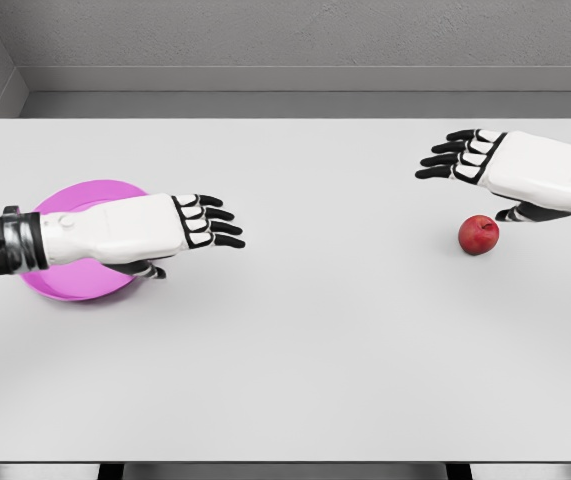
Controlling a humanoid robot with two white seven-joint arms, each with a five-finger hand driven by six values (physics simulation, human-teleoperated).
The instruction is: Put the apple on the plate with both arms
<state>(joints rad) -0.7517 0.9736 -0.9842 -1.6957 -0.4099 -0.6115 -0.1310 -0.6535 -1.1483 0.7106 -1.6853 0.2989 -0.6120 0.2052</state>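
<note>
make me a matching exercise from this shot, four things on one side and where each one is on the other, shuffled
Things:
1. apple
2. plate
3. left hand
4. right hand

Places:
A. fingers spread, above and left of the red fruit
B. on the table's left side, partly under a white arm
C. on the table's right side, below an open hand
D. fingers spread, reaching past the pink dish toward the middle

Pairs: 1-C, 2-B, 3-D, 4-A

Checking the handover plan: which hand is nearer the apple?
The right hand, just above the apple; the left hand sits over the pink plate.
</note>
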